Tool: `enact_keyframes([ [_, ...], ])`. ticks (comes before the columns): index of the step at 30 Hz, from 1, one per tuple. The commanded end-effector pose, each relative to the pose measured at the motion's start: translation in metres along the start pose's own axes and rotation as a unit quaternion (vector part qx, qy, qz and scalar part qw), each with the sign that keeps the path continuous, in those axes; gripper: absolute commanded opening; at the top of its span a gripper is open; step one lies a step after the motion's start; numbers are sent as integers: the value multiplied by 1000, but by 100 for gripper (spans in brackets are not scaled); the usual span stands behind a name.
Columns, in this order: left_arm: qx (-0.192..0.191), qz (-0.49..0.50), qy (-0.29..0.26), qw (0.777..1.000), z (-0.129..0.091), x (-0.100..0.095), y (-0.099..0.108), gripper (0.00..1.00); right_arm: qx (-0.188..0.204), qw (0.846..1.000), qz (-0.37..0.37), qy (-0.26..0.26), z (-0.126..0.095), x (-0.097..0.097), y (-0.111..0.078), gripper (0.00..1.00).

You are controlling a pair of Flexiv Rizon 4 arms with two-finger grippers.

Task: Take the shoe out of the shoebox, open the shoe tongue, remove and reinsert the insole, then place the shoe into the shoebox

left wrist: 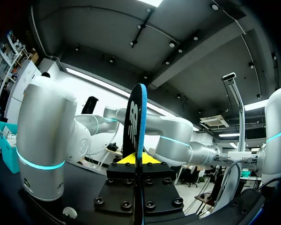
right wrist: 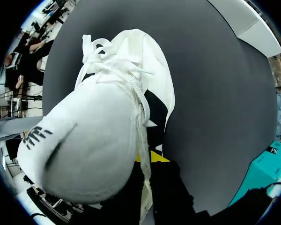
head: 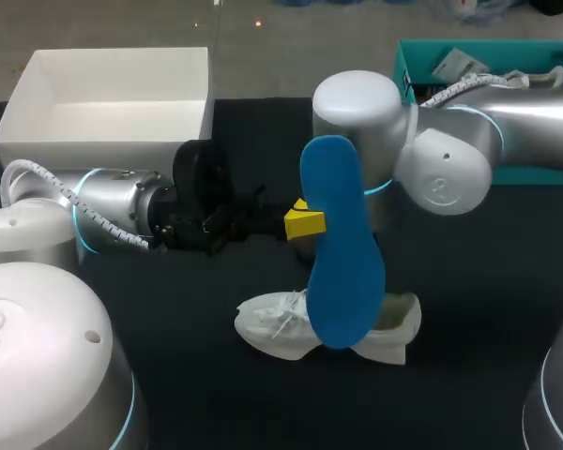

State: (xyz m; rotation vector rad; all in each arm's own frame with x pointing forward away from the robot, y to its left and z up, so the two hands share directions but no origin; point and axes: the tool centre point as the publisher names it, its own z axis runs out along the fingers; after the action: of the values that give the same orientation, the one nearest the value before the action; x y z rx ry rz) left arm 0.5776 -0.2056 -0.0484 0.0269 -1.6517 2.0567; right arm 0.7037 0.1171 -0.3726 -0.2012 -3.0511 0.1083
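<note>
Black table [head: 469,309] carries everything.
- Left arm [head: 113,211] comes in high, behind and to the left of the shoe. Right arm [head: 450,159] comes from the right, its wrist standing straight above the shoe.
- White shoebox [head: 113,120]: open, well apart from the shoe, at the far left corner.
- White shoe [head: 281,328]: on the table, out of the box, laces loose. Its middle is hidden behind the insole in the head view.
- Blue insole [head: 342,272]: out of the shoe, held upright high above it, the lower end overlapping the shoe's opening in the head view. Seen edge-on from the left wrist, it shows pale lettering too foreshortened to read.
- Tongue [right wrist: 79,145]: lifted toward the right wrist. It has dark print on it, blurred and unreadable.
- Left gripper [left wrist: 138,158]: both yellow tips pressed on the insole, one on each face.
- Right gripper [right wrist: 150,158]: down at the shoe's opening, mostly covered by the tongue. I cannot tell whether it grips anything.
</note>
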Motion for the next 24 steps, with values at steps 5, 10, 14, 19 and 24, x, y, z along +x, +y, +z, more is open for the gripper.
enact_keyframes([
  [5, 1, 0, 0, 1000, 1, 0, 1, 0, -15, 928, 325, 183, -23, -3, -3, 0],
  [10, 1, 0, 0, 1000, 1, 0, 1, 0, -42, 900, 383, 204, -24, 2, -1, 0],
  [14, 1, 0, 0, 1000, 1, 0, 1, 0, -72, 860, 445, 239, -24, 7, -7, 0],
  [19, 1, 0, 0, 1000, 1, 0, 1, 0, -83, 853, 458, 237, -28, 10, -9, 0],
  [24, 1, 0, 0, 1000, 1, 0, 1, 0, -83, 853, 458, 237, -28, 10, -9, 0],
])
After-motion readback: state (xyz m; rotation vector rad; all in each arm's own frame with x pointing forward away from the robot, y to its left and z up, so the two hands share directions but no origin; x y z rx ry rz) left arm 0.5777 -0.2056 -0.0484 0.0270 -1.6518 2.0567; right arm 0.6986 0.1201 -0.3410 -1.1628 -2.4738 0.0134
